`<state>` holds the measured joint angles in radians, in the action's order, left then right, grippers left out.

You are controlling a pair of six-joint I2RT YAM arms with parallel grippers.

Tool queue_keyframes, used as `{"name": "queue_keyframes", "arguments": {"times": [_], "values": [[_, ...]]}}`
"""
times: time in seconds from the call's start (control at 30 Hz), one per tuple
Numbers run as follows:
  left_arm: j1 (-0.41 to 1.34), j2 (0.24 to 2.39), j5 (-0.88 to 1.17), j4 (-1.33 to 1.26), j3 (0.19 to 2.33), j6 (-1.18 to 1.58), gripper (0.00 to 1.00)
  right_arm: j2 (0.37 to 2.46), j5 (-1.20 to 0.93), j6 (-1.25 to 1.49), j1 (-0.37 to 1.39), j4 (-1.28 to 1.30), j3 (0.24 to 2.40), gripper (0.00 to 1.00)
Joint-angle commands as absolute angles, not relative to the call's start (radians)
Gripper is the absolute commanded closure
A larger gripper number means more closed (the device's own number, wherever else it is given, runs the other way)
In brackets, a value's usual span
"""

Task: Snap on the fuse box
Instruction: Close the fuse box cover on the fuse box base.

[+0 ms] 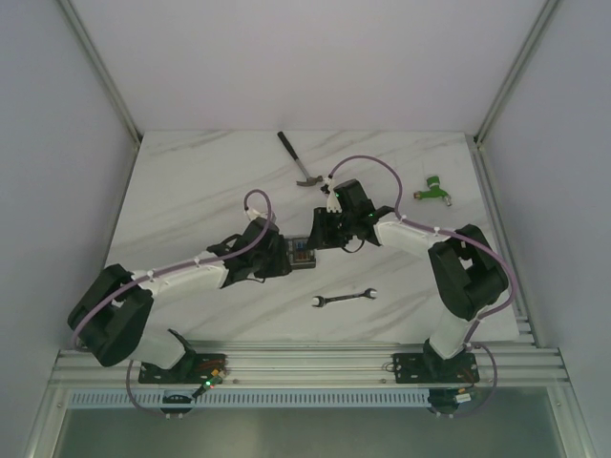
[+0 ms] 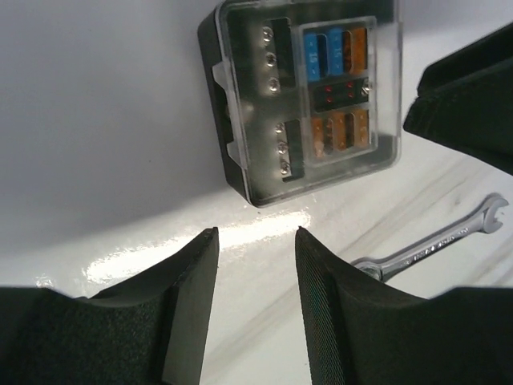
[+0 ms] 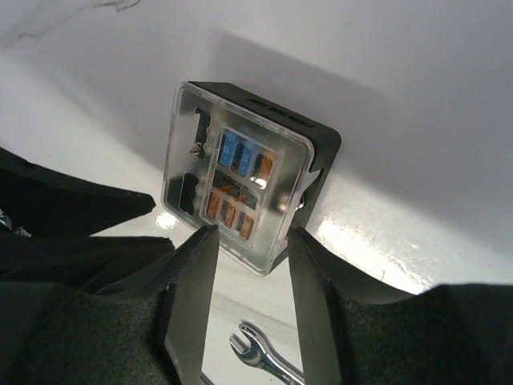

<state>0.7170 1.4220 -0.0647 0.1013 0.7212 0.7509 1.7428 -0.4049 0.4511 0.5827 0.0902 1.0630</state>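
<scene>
The fuse box (image 1: 303,254) is a small black square box under a clear cover, with blue and orange fuses showing through, and it lies flat mid-table between my two grippers. In the left wrist view the fuse box (image 2: 304,96) sits just beyond my left gripper (image 2: 256,233), which is open with only bare table between its fingers. In the right wrist view my right gripper (image 3: 250,233) is open over the near corner of the fuse box (image 3: 240,180). That corner shows between the fingertips, and no clamping is visible.
A small wrench (image 1: 346,299) lies on the table in front of the box, also seen as the wrench (image 2: 437,247) and the wrench (image 3: 264,361). A hammer (image 1: 298,160) lies at the back centre. A green tool (image 1: 431,188) lies at the back right.
</scene>
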Motion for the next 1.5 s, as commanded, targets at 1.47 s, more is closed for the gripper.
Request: {"name": "queue_keyframes", "arguments": {"times": [1.47], "values": [[0.638,1.451,0.048,0.078,0.647,0.834,0.55,1.891,-0.260,0.369,0.670,0.346,1.116,0.71]]}}
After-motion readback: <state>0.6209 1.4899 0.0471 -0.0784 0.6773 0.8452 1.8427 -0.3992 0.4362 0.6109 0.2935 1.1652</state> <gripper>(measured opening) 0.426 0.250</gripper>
